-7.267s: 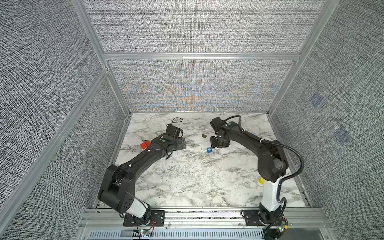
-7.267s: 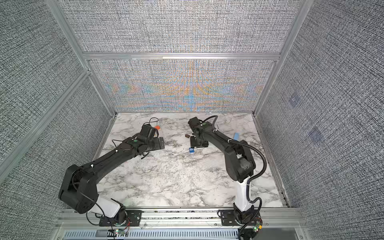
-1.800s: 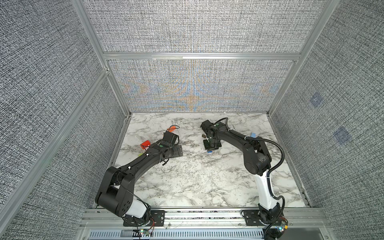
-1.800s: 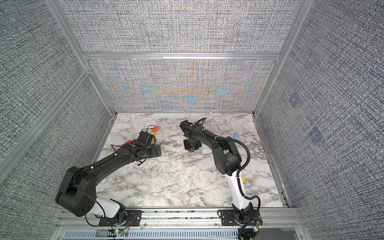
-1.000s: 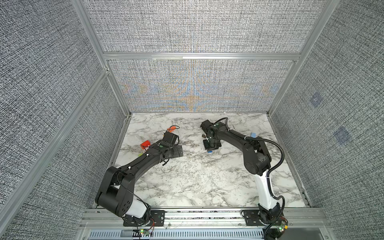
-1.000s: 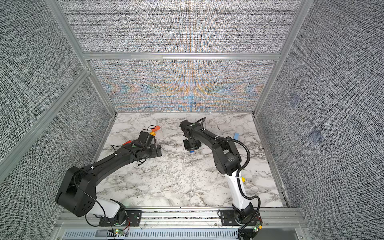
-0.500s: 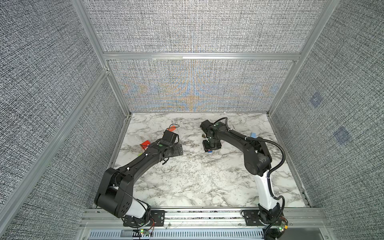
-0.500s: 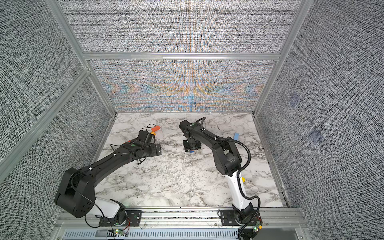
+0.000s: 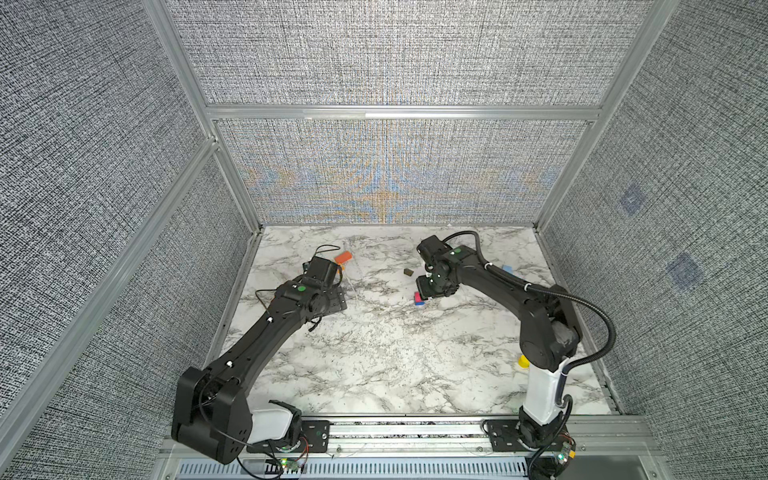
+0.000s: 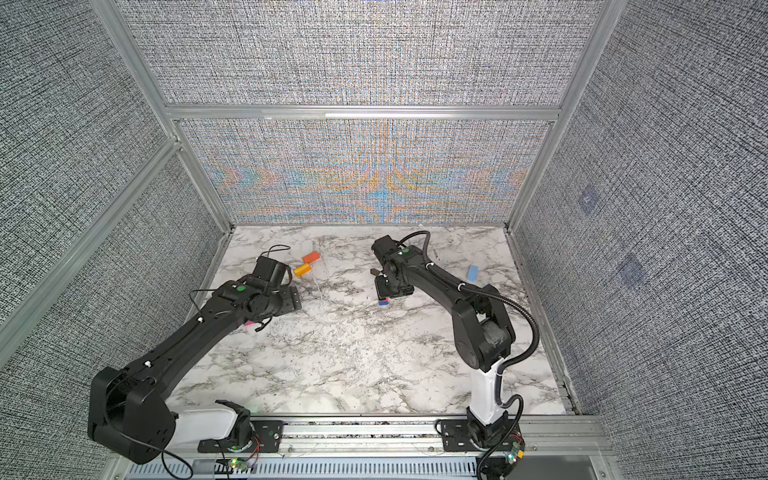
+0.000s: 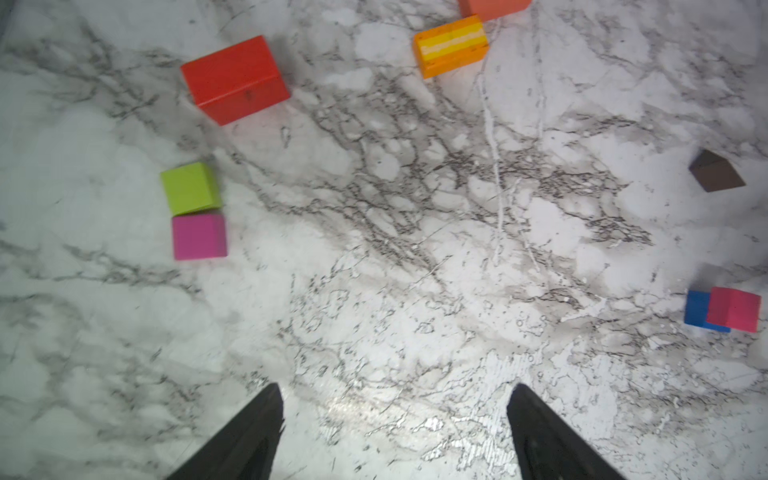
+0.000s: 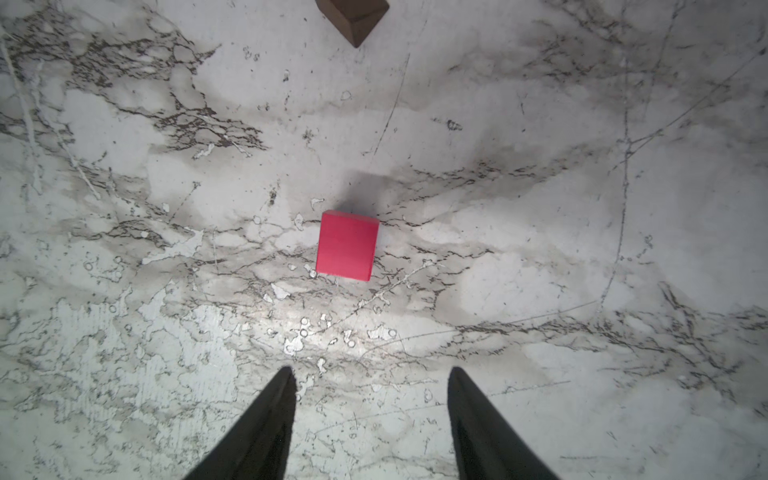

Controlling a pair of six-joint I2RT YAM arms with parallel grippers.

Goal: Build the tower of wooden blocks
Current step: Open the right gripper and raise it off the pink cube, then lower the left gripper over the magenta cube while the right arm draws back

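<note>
Tower (image 9: 419, 298): two cubes, pink cube (image 12: 347, 245) on blue cube (image 11: 696, 309), standing near table (image 9: 395, 365) centre; long axis vertical, upright. Right tool (image 12: 371, 376): jaws moderately apart, holding nothing, hanging above tower, no contact. Left tool (image 11: 395, 390): jaws wide apart, empty, over table. Loose wood blocks (image 10: 311, 257), left side: red slab (image 11: 235, 79) lying flat, striped orange block (image 11: 451, 45), green cube (image 11: 189, 188) just beside magenta cube (image 11: 199, 237). Light blue slab (image 10: 472, 273) far right, well apart. Dark brown triangular block near tower, back-wall side.

SITE: robotics lab test cell | WALLS: grey fabric panels (image 9: 374, 54), aluminium frame (image 9: 399, 111) | FLOOR: marble-pattern tabletop (image 9: 395, 365) | LOWER EDGE: slotted mounting rail (image 9: 407, 428)
</note>
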